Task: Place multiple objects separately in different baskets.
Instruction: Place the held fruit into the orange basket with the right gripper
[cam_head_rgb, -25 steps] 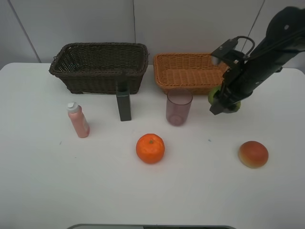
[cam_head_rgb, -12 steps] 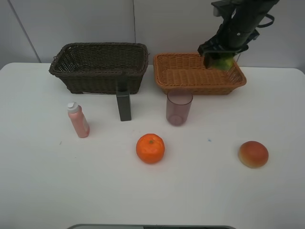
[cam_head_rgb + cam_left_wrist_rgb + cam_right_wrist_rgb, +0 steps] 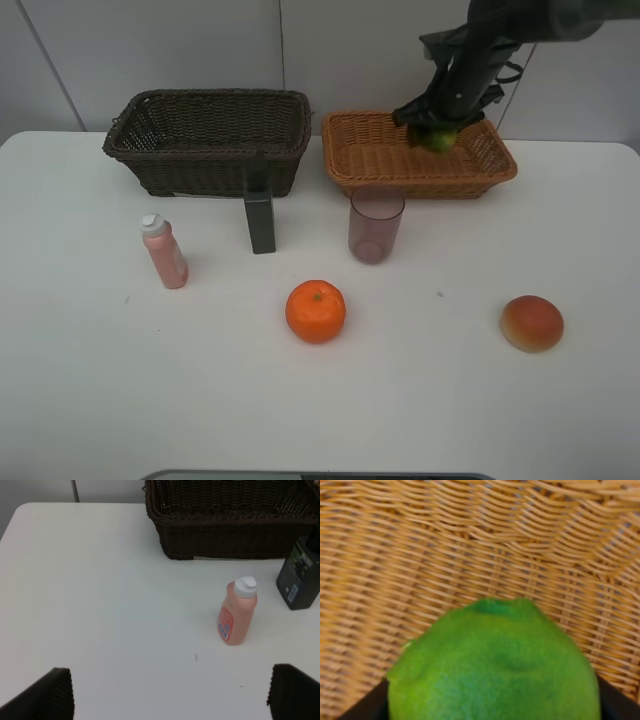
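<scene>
The right jaws are clenched on the green oval fruit [image 3: 441, 139], holding it over the far right part of the light orange-tan basket [image 3: 420, 184]; the right wrist view shows the green oval fruit [image 3: 495, 665] pinched between dark jaw tips with the tan weave close behind it, though it is unclear whether the fruit touches the basket floor. The right arm [image 3: 482, 52] reaches in from the far right. The dark brown basket [image 3: 205, 150] stands just to the left of the tan one, along the far side of the white tabletop [image 3: 300, 410]. Just in front of it stands the dark rectangular bottle [image 3: 260, 221], upright, with the pink white-capped bottle [image 3: 165, 252] to its left, tilted a little. The translucent pinkish cup [image 3: 375, 227] stands upright just in front of the tan basket's left end. Nearer lie the orange [image 3: 315, 311], about mid-table, and the red-orange round fruit [image 3: 531, 323], well off to the right. The left jaws are spread wide and grip nothing, hanging over bare tabletop near the pink bottle.
</scene>
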Tool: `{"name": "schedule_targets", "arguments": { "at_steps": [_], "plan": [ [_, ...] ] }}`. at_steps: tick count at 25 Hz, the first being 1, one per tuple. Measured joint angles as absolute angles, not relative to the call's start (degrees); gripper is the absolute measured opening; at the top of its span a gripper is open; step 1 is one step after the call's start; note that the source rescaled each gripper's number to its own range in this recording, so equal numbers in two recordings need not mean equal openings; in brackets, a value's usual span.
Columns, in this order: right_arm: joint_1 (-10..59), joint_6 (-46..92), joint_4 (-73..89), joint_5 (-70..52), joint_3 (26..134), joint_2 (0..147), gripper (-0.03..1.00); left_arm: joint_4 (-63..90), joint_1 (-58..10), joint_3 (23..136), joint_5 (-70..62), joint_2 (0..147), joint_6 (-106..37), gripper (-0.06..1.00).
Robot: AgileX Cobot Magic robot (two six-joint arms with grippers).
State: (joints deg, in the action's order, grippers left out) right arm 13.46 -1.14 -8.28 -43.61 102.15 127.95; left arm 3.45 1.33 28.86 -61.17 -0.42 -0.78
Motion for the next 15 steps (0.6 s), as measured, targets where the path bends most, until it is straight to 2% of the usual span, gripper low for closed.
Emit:
{"name": "schedule_targets", "arguments": {
  "at_steps": [11,12,15],
  "plan": [
    [11.51,-8.12,-8.37,-39.11,102.29,131.35,0.59,3.45,1.33,28.86,-61.17,-0.42,-0.78,1.00],
    [11.51,-8.12,-8.37,-39.05,102.29,131.35,0.63,3.45,1.33,28.86,-61.17,-0.42,-0.78,1.00],
    [11.51,-8.12,-8.37,-38.77,102.29,131.35,0.86,3.45,1.33,28.86,-61.17,-0.42,-0.78,1.00]
  ]
}}
